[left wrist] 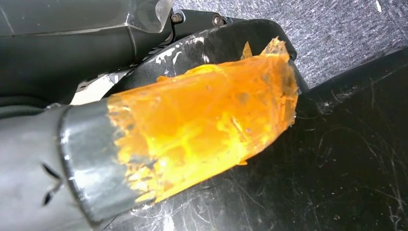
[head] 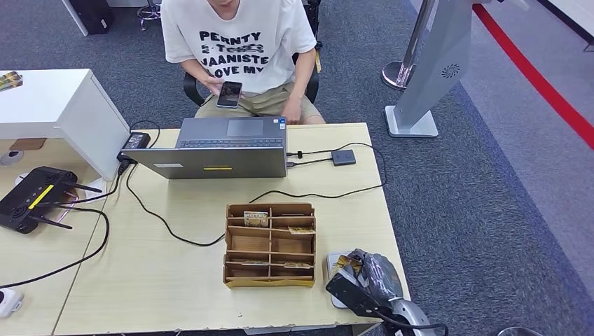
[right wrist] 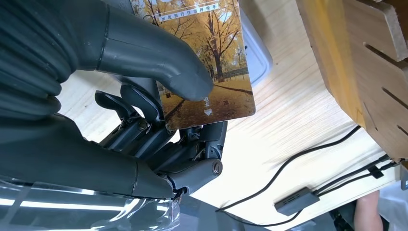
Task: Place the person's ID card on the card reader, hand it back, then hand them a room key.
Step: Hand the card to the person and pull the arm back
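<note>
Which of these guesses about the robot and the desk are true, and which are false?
1. The right robot hand holds a card with an autumn tree picture between thumb and fingers. True.
2. The card is already back in the person's hand. False: the person holds a phone, and the card is in the robot hand above the grey card reader.
3. The wooden organizer sits on the table between the laptop and the robot. True.
4. The wooden organizer holds no cards. False: several cards lie in its compartments.
5. The laptop's lid is closed. False: it is open, with its keyboard showing.
</note>
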You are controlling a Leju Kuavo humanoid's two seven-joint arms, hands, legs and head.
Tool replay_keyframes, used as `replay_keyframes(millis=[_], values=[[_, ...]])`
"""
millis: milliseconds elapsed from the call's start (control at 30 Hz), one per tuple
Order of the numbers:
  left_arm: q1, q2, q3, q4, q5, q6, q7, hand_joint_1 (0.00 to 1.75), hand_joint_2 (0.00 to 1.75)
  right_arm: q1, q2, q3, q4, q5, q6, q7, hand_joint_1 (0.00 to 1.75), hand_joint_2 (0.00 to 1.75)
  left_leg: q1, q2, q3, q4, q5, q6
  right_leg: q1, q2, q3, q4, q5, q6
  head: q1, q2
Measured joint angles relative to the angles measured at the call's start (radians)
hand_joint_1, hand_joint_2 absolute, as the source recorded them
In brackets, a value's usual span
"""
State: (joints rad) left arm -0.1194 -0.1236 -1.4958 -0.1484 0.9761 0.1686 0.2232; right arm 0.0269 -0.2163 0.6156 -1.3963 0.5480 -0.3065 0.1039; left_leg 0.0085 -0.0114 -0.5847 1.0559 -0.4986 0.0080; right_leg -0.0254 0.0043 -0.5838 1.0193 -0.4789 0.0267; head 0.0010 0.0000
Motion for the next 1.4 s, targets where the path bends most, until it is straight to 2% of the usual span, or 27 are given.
replay_keyframes(millis=[300, 833, 1167, 1400], values=[[0.000, 0.000, 0.000, 0.000, 0.008, 0.001, -0.002, 0.00, 0.00, 0.017, 0.001, -0.010, -0.019, -0.005, -0.049, -0.012, 1.75, 1.75, 0.000, 0.000, 0.000, 0.000, 0.000, 0.000, 0.000, 0.000, 0.000, 0.000, 0.000, 0.000, 0.000, 0.000], [0.000, -0.003, 0.000, 0.000, 0.037, 0.011, -0.013, 0.00, 0.00, 0.089, 0.075, -0.085, -0.251, 0.079, -0.308, -0.181, 1.75, 1.75, 0.000, 0.000, -0.001, 0.000, 0.000, 0.000, 0.000, 0.000, -0.001, 0.000, 0.000, 0.000, 0.000, 0.000], [0.000, -0.003, 0.000, 0.000, 0.038, 0.011, -0.015, 0.00, 0.00, 0.104, 0.096, -0.101, -0.326, 0.087, -0.323, -0.199, 1.75, 1.75, 0.000, 0.000, -0.001, 0.000, 0.000, 0.000, 0.000, 0.000, -0.001, 0.000, 0.000, 0.000, 0.000, 0.000], [0.000, -0.003, 0.000, 0.000, 0.030, 0.007, -0.016, 0.00, 0.00, 0.083, 0.104, -0.099, -0.374, 0.145, -0.330, -0.284, 1.75, 1.75, 0.000, 0.000, -0.002, 0.000, 0.000, 0.000, 0.000, 0.000, -0.001, 0.001, 0.000, 0.000, 0.000, 0.000]])
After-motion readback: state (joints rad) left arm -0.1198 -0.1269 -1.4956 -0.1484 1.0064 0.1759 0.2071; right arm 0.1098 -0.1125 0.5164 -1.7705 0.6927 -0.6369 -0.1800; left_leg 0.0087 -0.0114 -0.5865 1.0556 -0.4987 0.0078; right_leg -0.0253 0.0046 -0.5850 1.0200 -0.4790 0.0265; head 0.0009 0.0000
